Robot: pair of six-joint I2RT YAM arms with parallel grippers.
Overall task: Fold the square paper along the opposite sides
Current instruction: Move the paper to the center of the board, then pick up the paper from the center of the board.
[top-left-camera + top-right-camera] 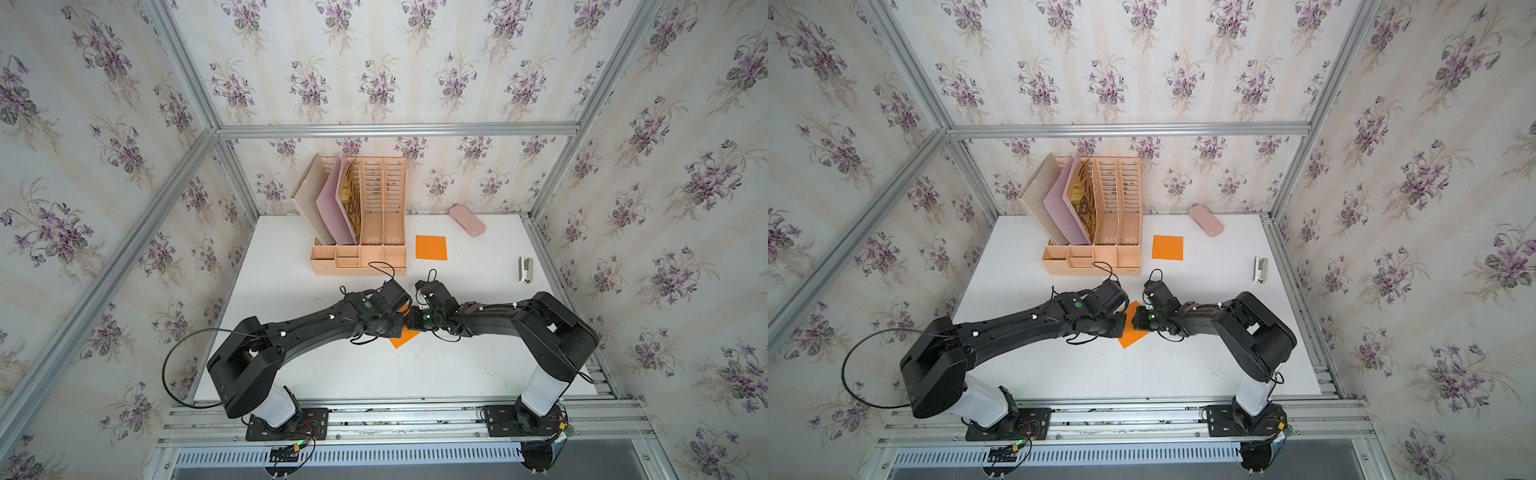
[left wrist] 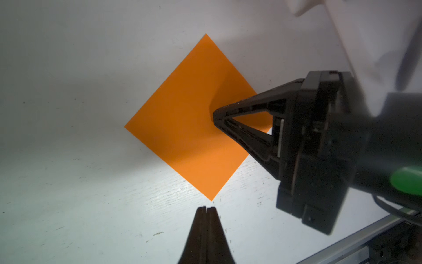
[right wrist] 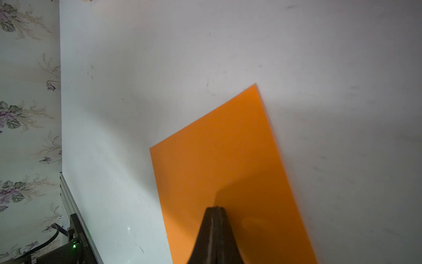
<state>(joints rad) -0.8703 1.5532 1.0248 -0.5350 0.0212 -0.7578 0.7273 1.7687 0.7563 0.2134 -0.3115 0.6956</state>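
Currently, the orange square paper (image 2: pixel 182 123) lies flat and unfolded on the tabletop (image 1: pixel 457 365), mid-front, partly hidden beneath my wrists in both top views. My left fingers (image 2: pixel 209 212) are clenched together, grasping nothing, tips over bare tabletop just beside one corner of the paper. My right fingers (image 3: pixel 218 213) are likewise clenched and empty, tips set on the paper near its middle. A second orange sheet (image 1: pixel 431 247) lies well apart, beside the desk organiser (image 1: pixel 359 257).
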